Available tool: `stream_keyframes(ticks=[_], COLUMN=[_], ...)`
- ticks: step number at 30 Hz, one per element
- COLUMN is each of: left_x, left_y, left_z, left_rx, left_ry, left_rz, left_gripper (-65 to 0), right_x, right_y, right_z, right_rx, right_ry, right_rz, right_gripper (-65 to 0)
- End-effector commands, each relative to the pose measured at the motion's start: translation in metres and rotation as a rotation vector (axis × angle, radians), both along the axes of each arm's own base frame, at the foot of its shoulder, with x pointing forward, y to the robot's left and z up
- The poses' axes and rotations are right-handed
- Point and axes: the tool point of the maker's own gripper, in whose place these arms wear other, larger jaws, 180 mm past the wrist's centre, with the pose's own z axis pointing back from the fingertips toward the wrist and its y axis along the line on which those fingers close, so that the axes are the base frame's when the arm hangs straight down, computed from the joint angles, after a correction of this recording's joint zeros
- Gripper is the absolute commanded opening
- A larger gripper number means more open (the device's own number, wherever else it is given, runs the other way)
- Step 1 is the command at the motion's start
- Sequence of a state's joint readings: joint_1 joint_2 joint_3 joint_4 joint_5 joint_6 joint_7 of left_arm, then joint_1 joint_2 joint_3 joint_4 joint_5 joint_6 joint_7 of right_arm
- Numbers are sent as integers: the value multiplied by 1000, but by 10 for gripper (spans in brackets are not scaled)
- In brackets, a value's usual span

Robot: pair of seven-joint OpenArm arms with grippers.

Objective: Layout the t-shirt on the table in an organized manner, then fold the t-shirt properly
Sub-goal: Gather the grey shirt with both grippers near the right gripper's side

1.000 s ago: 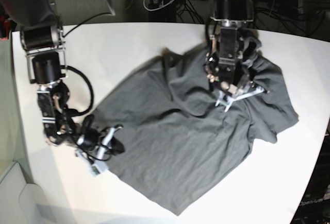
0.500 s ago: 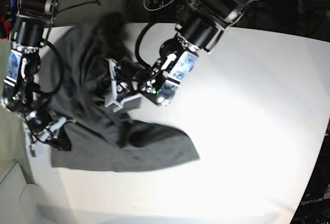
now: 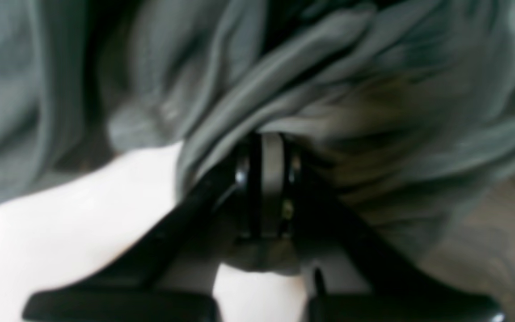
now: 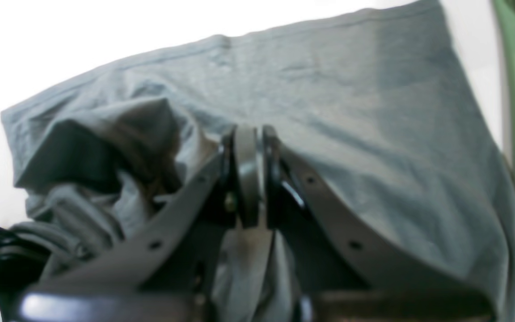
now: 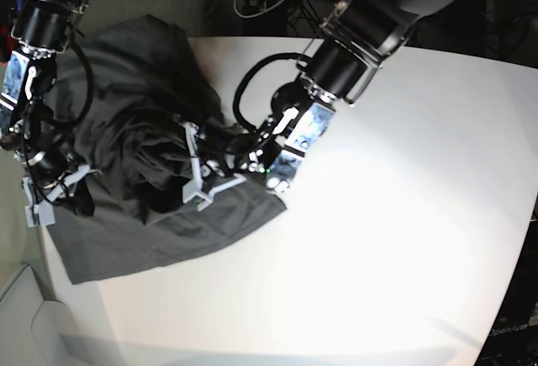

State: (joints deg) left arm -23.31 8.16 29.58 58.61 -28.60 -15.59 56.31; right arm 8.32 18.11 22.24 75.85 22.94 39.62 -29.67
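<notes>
The dark grey t-shirt (image 5: 134, 114) lies bunched in folds over the left end of the white table (image 5: 403, 240), part of it spilling past the far left edge. My left gripper (image 5: 199, 177) reaches across from the upper right and is shut on a fold of the shirt near its right side. The left wrist view shows that pinch close up, with the left gripper (image 3: 266, 179) clamped on t-shirt cloth (image 3: 373, 89). My right gripper (image 5: 52, 191) is at the table's left edge, shut on the shirt. In the right wrist view the right gripper (image 4: 248, 179) pinches the t-shirt (image 4: 351, 112), its hem lying flat beyond.
Cables and dark equipment (image 5: 261, 0) sit behind the table's far edge. A pale green surface (image 5: 13, 240) runs along the table's left side, close to the right arm. The white tabletop stretches from the shirt to the right edge.
The shirt, spread over the centre and right a second ago, has been dragged left by both arms and now sits bunched at the left end. Both grippers stayed shut on it.
</notes>
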Motion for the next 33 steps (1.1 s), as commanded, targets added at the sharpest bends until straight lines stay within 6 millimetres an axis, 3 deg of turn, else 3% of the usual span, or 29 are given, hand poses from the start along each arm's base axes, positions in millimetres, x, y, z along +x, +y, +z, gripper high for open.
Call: stream_keyframes(ticks=[1,8,11,15,17,22,31,33], left_x=[15,25,52,104,121,133,139,141], left_y=[-17,-20,-5,38,44,31,52,70], left_z=[34,102,118,97,86,54,11,2], left_rx=[-85,-280,-324,-309,-289,-260,-214,-188], left_ry=[-66,-152,-220,-253,-255,-179,-137,-141], left_rz=[-3,-5,77,298,349,390,496,522], left_gripper=[-611,-611,-611,-611,-610,-610,-610,-610], right_x=[7,1,-4,-15,-17,-24,-27,-27], right_y=[0,4,4,4,4,4,6,6], right_z=[18,9,5,-8,-10,-11,-2,-3], right_rx=[13,22,20,21,21,12,-21,-27], right_ry=[-68,-48,-37,-2,2,8,-6,8], right_rz=[3,5,6,5,5,8,24,25], right_gripper=[-613,-613,-613,-613,-613,-613,-613,-613])
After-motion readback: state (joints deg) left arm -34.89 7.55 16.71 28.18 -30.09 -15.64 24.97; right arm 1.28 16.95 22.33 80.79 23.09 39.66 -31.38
